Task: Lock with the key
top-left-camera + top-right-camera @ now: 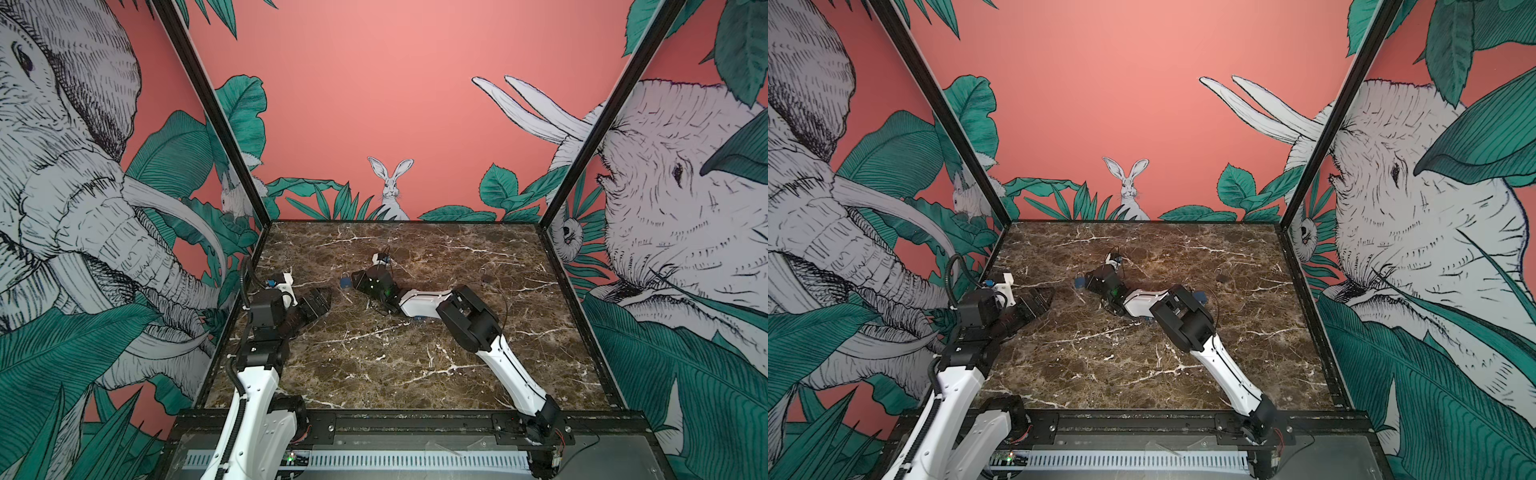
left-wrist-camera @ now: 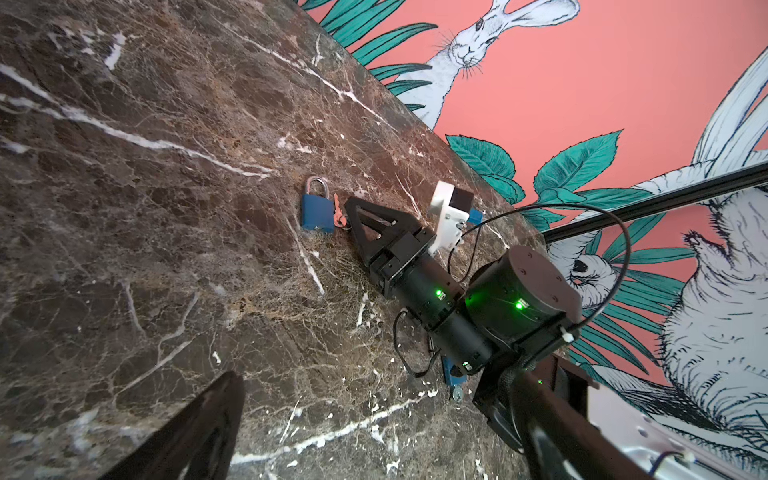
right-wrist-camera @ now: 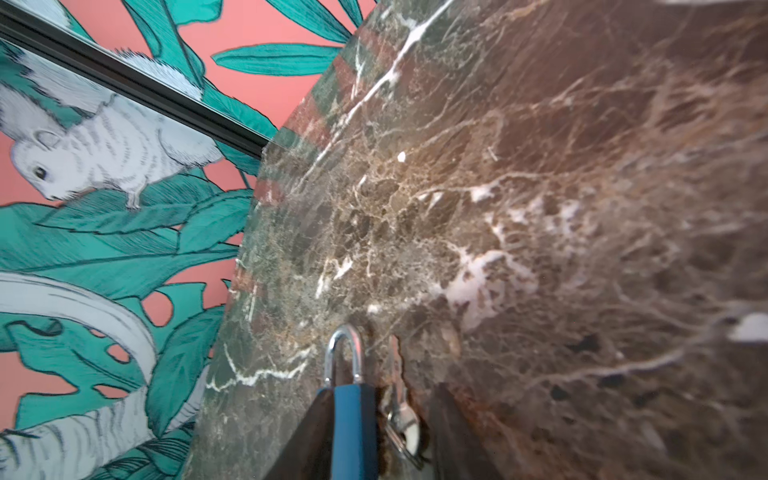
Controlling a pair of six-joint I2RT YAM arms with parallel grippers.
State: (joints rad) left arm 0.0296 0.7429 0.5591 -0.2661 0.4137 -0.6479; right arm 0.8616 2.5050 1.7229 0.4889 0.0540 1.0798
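A blue padlock (image 1: 345, 282) (image 1: 1079, 282) (image 2: 316, 212) with a silver shackle lies flat on the marble table, left of centre. A small key (image 2: 339, 216) (image 3: 398, 401) on a ring lies alongside the padlock's body, outside it. My right gripper (image 1: 355, 277) (image 1: 1089, 277) (image 3: 384, 392) is low over the table and open. In the right wrist view the padlock (image 3: 354, 428) rests against one finger, and the key lies between the padlock and the other finger, which stands apart from it. My left gripper (image 1: 322, 301) (image 1: 1044, 297) hovers open and empty to the padlock's left.
A second blue padlock (image 1: 1201, 296) (image 2: 451, 374) lies under my right forearm. A small dark padlock (image 1: 484, 272) (image 1: 1220, 276) sits further right. Black frame posts and printed walls close in the marble table (image 1: 374, 365) on three sides.
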